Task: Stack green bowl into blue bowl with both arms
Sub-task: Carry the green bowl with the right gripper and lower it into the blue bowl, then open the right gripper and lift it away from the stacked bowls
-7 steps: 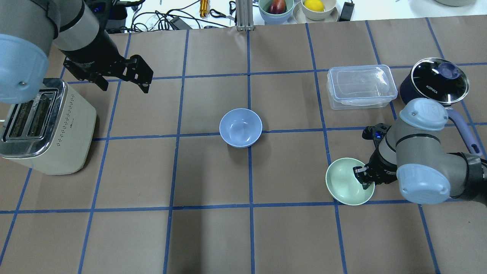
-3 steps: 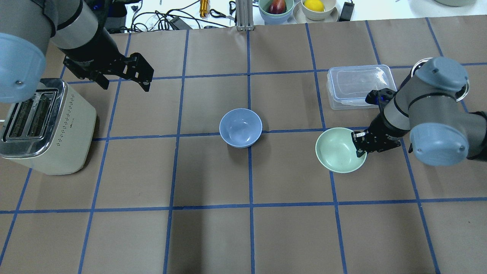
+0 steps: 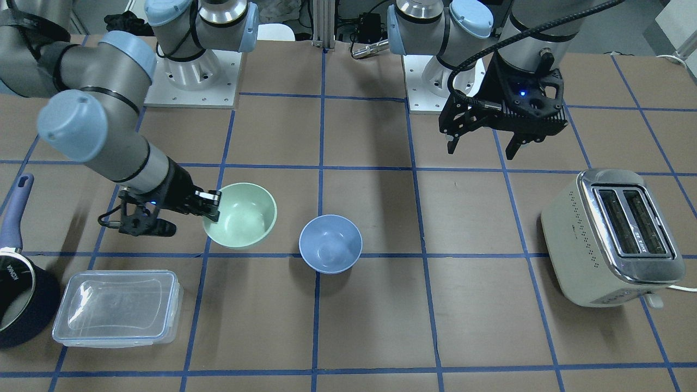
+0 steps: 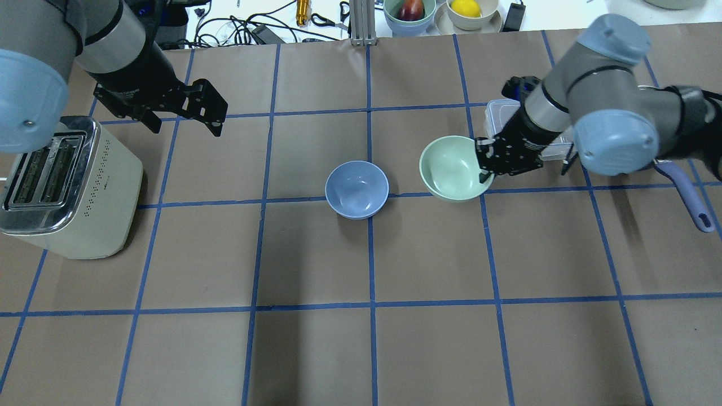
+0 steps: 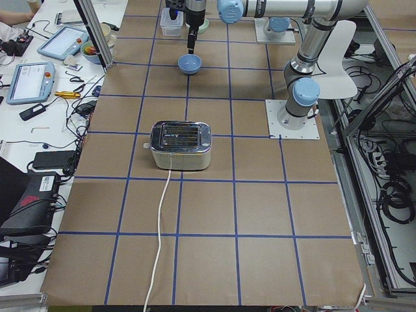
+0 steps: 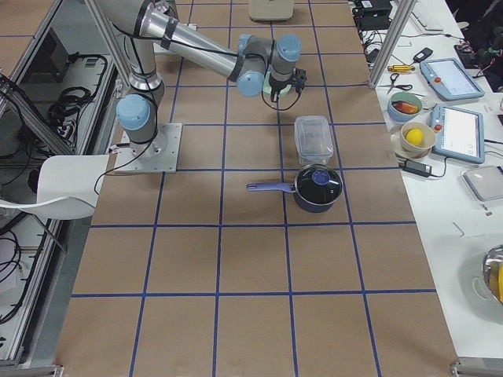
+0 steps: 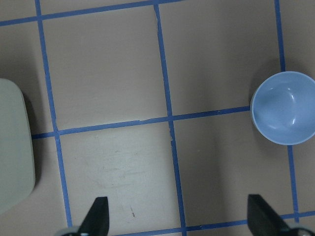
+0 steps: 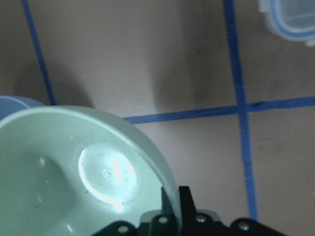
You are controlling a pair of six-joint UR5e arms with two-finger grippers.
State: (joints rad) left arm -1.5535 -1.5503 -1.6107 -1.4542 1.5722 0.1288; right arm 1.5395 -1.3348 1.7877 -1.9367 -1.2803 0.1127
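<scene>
While reading labels first: the only legible brand is "KONKA", in white on the glass lid of the dark pot (image 3: 16,296) with the purple handle. The toaster (image 4: 67,186) carries small print by its slots, too small for me to read.

Count on or above the brown paper: two small bowls, one toaster, one clear lidded container (image 3: 117,307) and one pot. Two more bowls stand on the white bench past the paper's far edge. One (image 4: 410,14) holds a red fruit, the other (image 4: 471,11) a yellow one.

Both arms are in view. The right gripper (image 4: 486,166) pinches the rim of the green bowl (image 4: 454,168), one finger inside the wall and one outside. The bowl is upright, mouth up. It hangs on the robot's right of the blue bowl (image 4: 356,189), near it but apart, not yet stacked. I cannot tell how far it clears the paper.

The blue bowl rests on the paper at mid-table, on a crossing of the blue tape lines.

The left gripper (image 4: 186,128) hangs beyond the toaster with its fingers spread wide and nothing between them. Its wrist camera shows the blue bowl off to one side.
</scene>
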